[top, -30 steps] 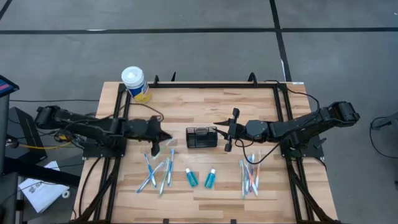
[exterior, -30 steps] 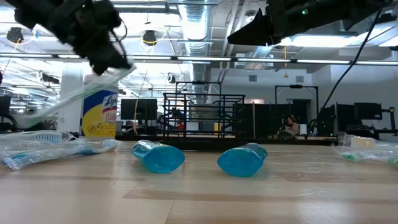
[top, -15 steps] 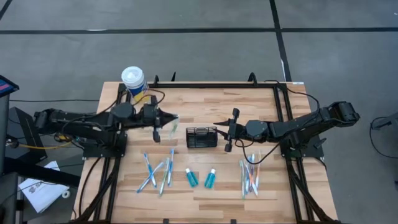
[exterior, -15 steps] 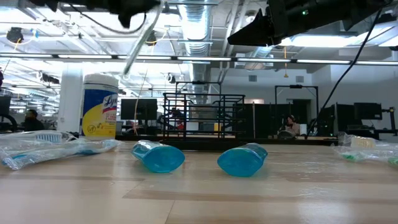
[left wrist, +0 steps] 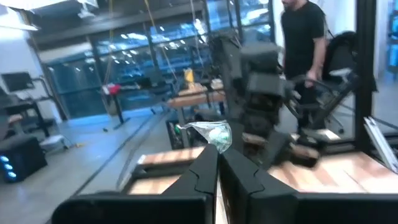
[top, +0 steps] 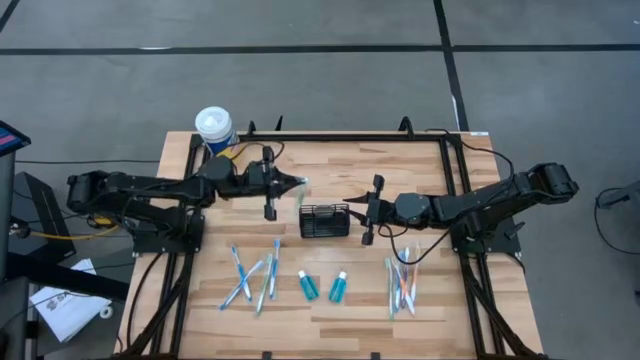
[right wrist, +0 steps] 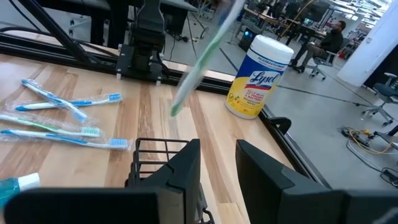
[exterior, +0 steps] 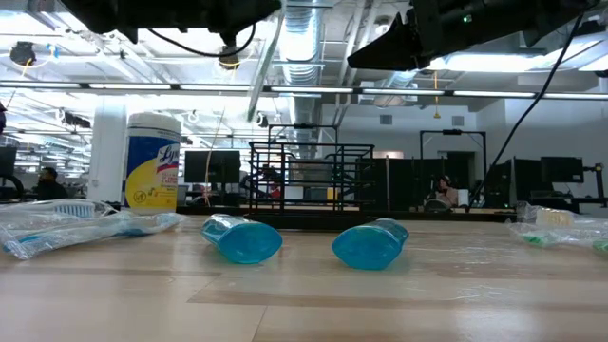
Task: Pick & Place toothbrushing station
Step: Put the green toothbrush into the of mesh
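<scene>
Above the table's middle, the left gripper [top: 298, 182] carries a wrapped toothbrush [exterior: 265, 59] toward the black wire-mesh basket [top: 324, 220], which sits on the wood below the right gripper [top: 350, 207].

Risks from here:
- Brush hangs tilted, its lower end free, as the low view and the right wrist view [right wrist: 200, 55] show. On descent the tip may catch the basket's rim and tip or shove the light basket, or glance off and land on the table beside it.
- Clear wrapper looks slick and crinkled [left wrist: 214, 134]; held only at one end, the brush could swing or slide in the grip during travel.
- Right gripper is above the basket's far side. If both arms close on that spot, contact between them seems possible.
- Released too high, the brush might bounce out of the shallow mesh.

Jaws:
- Left: pressed fully together, pinching the wrapped toothbrush near its upper end; nothing else touched.
- Right: partly open, a moderate gap, fingers [right wrist: 180, 168] well above the basket in its wrist view. They do not touch the wire; just hovering above it.

Remaining stock on the table: loose toothbrushes at the left [top: 255, 275] and right [top: 402, 282], two teal tubes [top: 322, 286] between. Wipes canister [top: 217, 132] stands at the back left corner, not involved.
</scene>
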Robot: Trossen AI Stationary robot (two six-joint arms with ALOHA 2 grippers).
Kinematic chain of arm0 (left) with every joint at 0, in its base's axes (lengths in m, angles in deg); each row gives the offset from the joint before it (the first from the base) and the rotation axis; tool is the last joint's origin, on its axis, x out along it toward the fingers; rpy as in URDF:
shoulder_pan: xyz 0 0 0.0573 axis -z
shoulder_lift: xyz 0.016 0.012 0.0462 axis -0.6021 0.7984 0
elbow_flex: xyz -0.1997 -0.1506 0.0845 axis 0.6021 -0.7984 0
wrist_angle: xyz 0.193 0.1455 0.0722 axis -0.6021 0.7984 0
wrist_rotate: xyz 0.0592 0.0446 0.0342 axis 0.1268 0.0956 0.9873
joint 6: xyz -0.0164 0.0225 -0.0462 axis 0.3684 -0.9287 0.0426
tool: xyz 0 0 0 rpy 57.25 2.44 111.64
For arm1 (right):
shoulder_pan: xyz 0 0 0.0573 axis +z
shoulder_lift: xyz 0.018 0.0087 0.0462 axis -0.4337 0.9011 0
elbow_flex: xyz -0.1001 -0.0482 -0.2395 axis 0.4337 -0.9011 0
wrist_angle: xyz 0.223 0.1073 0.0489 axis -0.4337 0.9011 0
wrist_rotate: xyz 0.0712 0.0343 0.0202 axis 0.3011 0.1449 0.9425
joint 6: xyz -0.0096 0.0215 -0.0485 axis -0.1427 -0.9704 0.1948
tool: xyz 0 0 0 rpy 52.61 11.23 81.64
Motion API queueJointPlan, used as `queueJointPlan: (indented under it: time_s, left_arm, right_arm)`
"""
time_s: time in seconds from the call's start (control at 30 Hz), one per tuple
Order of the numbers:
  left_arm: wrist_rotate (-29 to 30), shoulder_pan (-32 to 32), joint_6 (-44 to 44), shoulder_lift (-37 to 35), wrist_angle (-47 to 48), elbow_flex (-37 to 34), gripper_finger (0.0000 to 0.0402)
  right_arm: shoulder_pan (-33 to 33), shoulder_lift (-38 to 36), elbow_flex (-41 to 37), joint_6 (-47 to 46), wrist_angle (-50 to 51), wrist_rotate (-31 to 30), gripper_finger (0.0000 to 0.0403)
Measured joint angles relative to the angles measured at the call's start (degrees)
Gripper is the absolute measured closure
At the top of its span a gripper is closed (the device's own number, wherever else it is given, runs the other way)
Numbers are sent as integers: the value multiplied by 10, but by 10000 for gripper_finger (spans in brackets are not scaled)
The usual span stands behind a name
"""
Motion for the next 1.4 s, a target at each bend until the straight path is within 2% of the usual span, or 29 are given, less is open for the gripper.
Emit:
queueJointPlan:
  time_s: [0.27,0.57,1.1,1.27,1.4]
  left_arm:
    - [-15,0,-16,22,-15,-2,401]
    - [-50,-1,-25,111,-123,-2,401]
    - [-53,-1,7,171,-123,-22,394]
    - [-53,-1,12,142,-122,-43,366]
    - [-49,-1,19,97,-112,-49,312]
  right_arm:
    - [0,0,0,0,10,0,310]
    - [0,0,0,0,11,0,310]
    - [1,0,0,-7,26,0,310]
    - [1,0,0,-5,24,0,310]
    - [1,0,0,-5,23,0,310]
